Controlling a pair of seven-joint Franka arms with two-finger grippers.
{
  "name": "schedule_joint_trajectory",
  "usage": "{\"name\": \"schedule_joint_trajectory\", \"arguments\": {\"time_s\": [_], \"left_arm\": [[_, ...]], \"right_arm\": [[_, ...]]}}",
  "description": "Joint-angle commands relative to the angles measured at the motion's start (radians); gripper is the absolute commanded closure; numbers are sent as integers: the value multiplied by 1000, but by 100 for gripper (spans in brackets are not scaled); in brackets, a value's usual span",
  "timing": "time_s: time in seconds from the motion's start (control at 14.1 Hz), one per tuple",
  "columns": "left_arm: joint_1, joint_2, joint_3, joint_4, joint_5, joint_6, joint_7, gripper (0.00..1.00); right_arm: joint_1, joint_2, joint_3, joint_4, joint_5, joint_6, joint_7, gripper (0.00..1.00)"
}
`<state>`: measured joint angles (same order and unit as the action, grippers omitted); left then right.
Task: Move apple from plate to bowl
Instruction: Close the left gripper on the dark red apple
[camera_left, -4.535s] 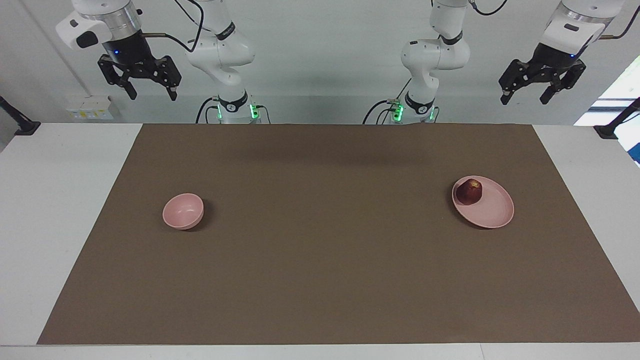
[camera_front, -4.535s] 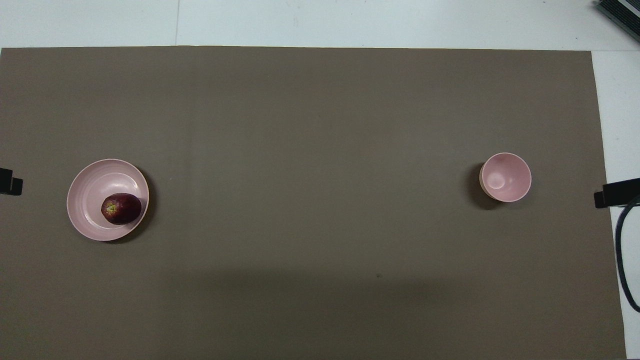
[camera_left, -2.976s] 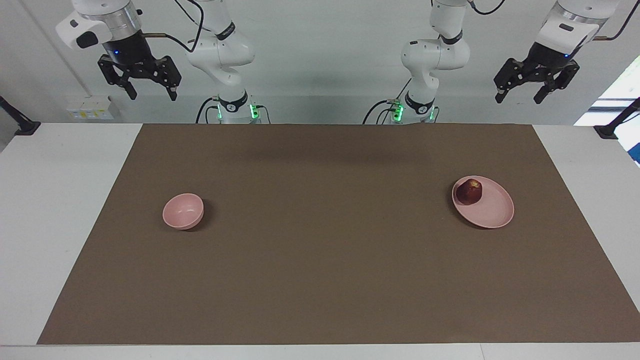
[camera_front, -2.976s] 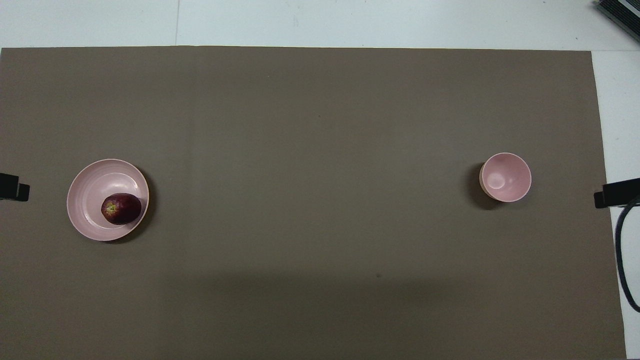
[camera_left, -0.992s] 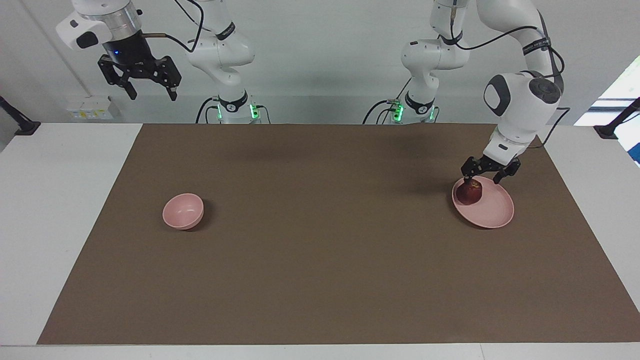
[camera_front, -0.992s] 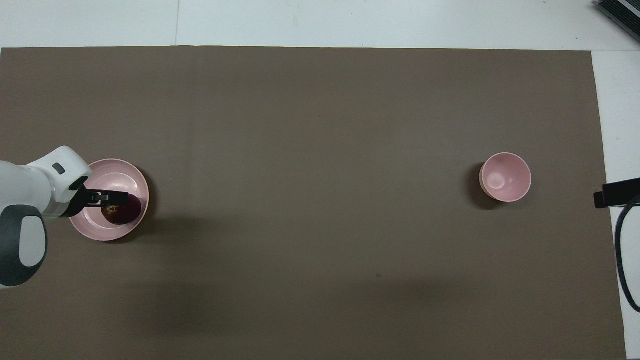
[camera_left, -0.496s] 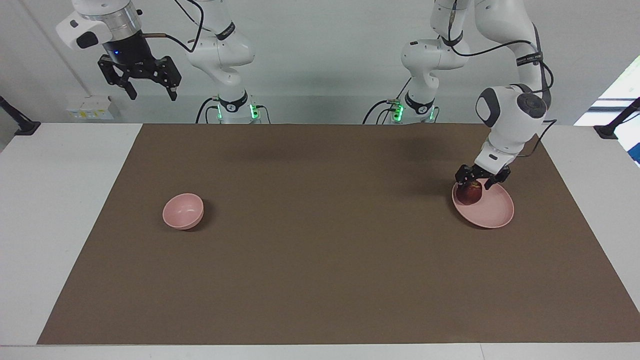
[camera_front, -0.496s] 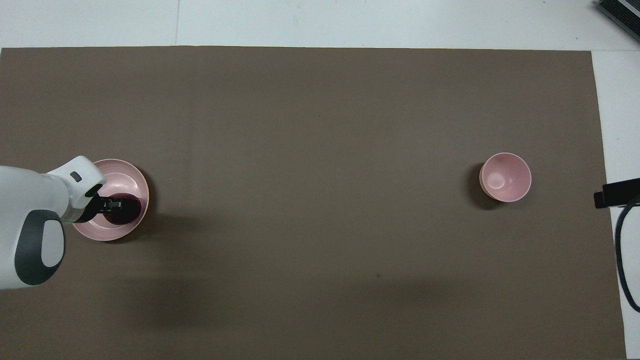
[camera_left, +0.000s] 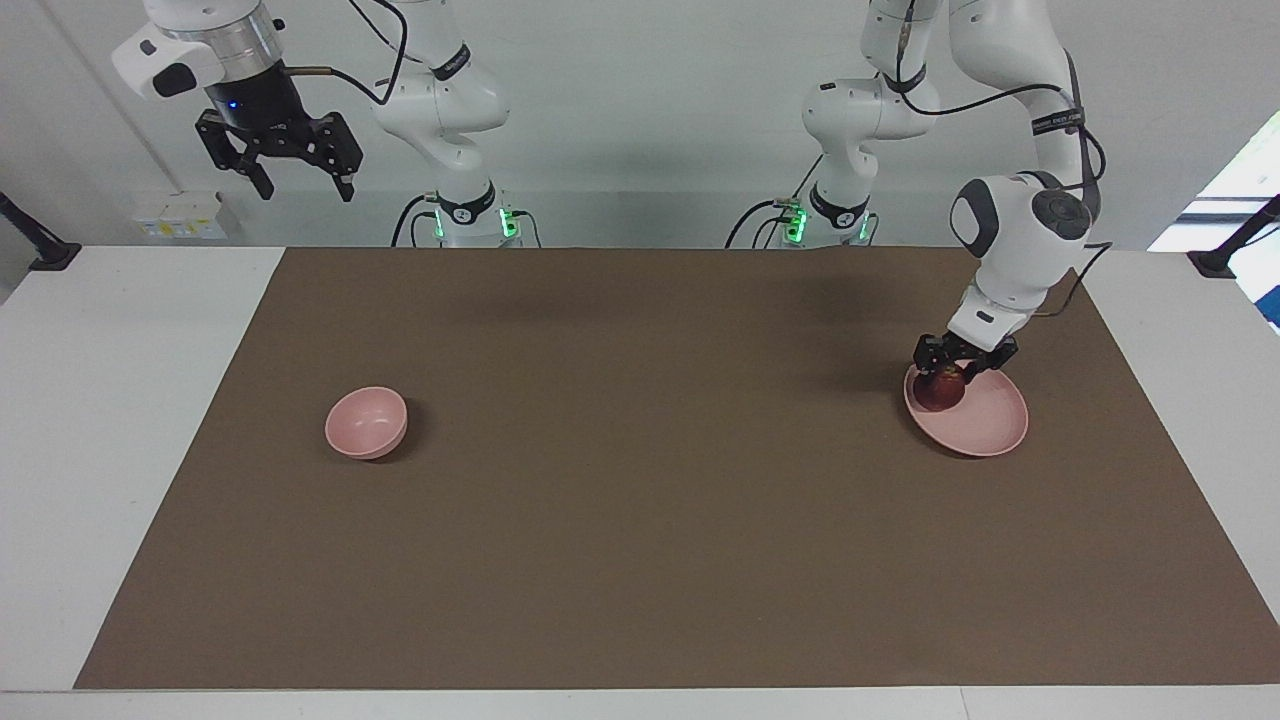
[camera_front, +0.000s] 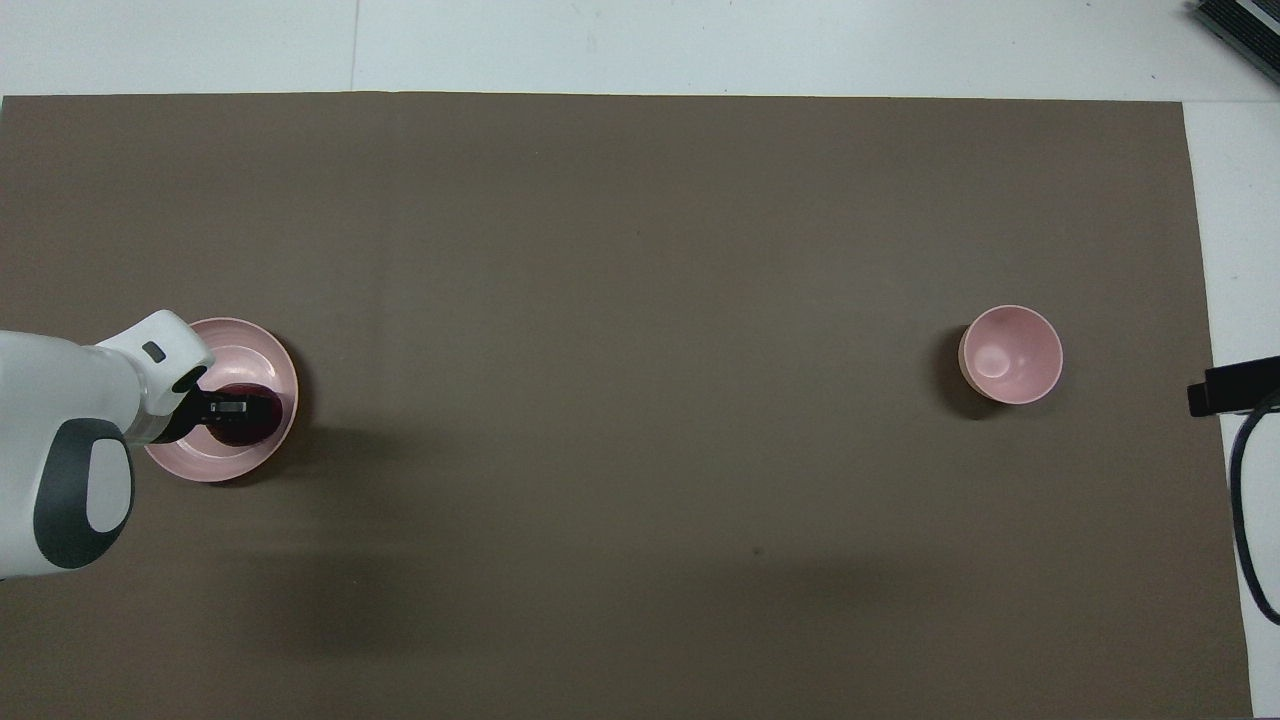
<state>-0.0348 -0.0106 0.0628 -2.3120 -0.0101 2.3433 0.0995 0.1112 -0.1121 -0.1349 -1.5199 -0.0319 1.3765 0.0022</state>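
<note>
The dark red apple (camera_left: 940, 393) lies on the pale pink plate (camera_left: 992, 420) toward the left arm's end of the table. My left gripper (camera_left: 945, 372) is down on the apple, right over it, and the apple rests on the plate. In the overhead view the left gripper (camera_front: 230, 407) covers part of the apple (camera_front: 264, 420) on the plate (camera_front: 250, 358). The small pink bowl (camera_left: 366, 422) stands empty toward the right arm's end; it also shows in the overhead view (camera_front: 1010, 354). My right gripper (camera_left: 278, 172) waits open, high above the right arm's end of the table.
A brown mat (camera_left: 640, 480) covers most of the white table (camera_left: 110, 400). Plate and bowl stand far apart on it. A black cable (camera_front: 1245, 520) hangs at the right arm's end in the overhead view.
My left arm has swung down from its raised rest pose to the plate and lowered its gripper onto the apple. The apple, plate, bowl and right arm have not moved.
</note>
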Motion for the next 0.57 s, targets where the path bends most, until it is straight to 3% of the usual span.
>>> {"name": "schedule_joint_trajectory", "arguments": {"time_s": [0.0,0.21,0.5], "left_arm": [[6,3,-6,6,-10,25,22,100],[3,-28,-9,43,-11,1,20,100],[-5,-69,-29,108,-56,-162,20,100]], "right_arm": [[-10,-20,3,-25,-3,18,-27,0],[-10,-20,3,-25,-2,18,-27,0],[-10,-18,3,-22,1,10,-31,0]]}}
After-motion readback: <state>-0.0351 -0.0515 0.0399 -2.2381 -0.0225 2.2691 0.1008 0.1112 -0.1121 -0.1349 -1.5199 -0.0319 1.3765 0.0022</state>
